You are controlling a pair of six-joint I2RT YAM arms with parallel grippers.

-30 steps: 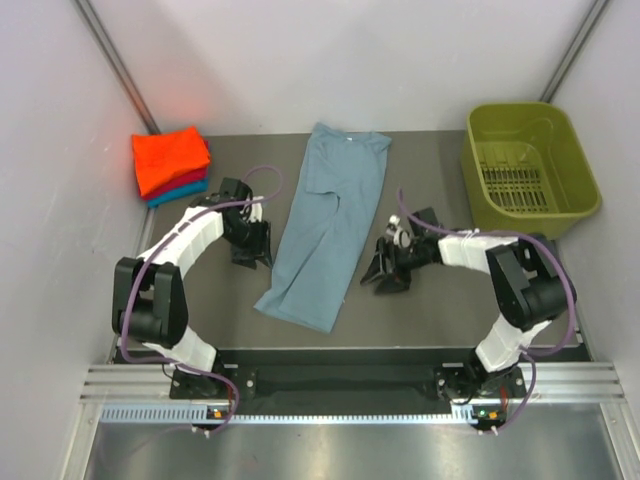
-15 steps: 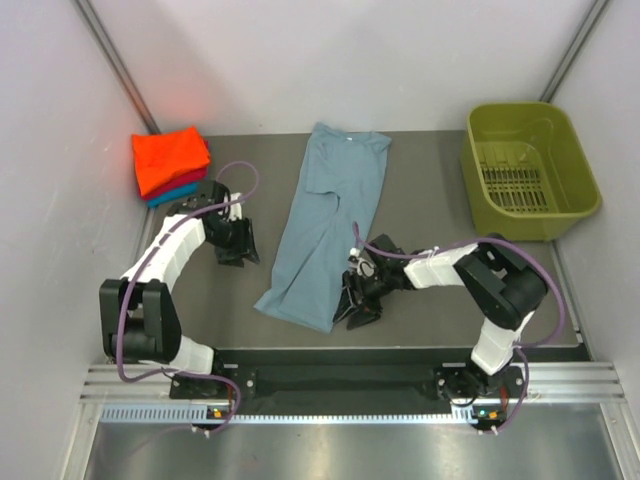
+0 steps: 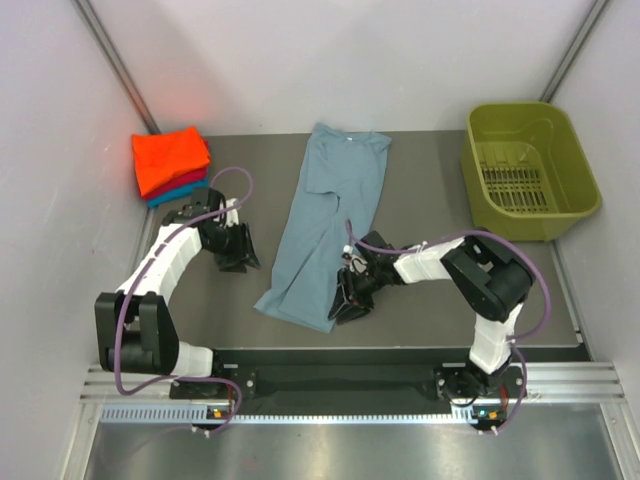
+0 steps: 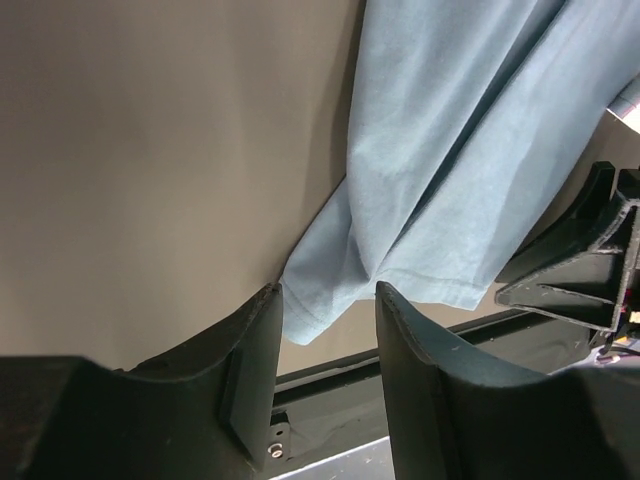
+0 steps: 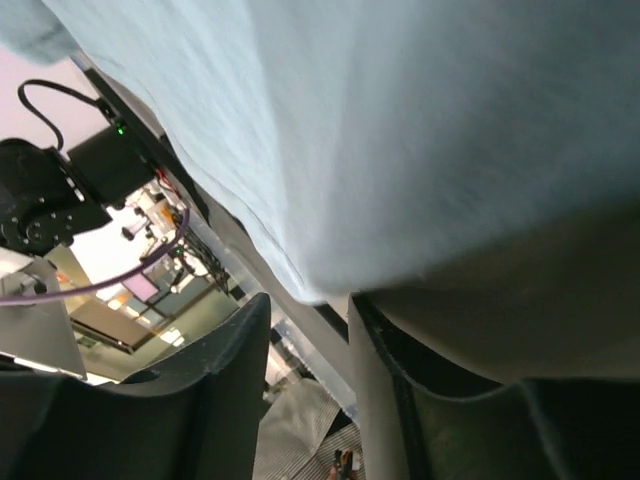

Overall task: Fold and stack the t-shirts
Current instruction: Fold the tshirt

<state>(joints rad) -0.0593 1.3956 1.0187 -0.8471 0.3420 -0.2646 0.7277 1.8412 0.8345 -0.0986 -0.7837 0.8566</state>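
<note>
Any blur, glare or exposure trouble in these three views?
Top external: sharp and evenly lit; the orange t-shirt is oversaturated and tints the wall behind it red. Left wrist: grey-blue t-shirt crisp, folds readable, own fingers underexposed. Right wrist: the shirt fills the top of the frame, close and soft; the bright background at left is partly blown out.

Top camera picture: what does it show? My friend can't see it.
A long grey-blue t-shirt lies mid-table, the right claw at its near corner and the left claw apart to its left. A folded orange-topped stack sits far left, a green basket far right.
</note>
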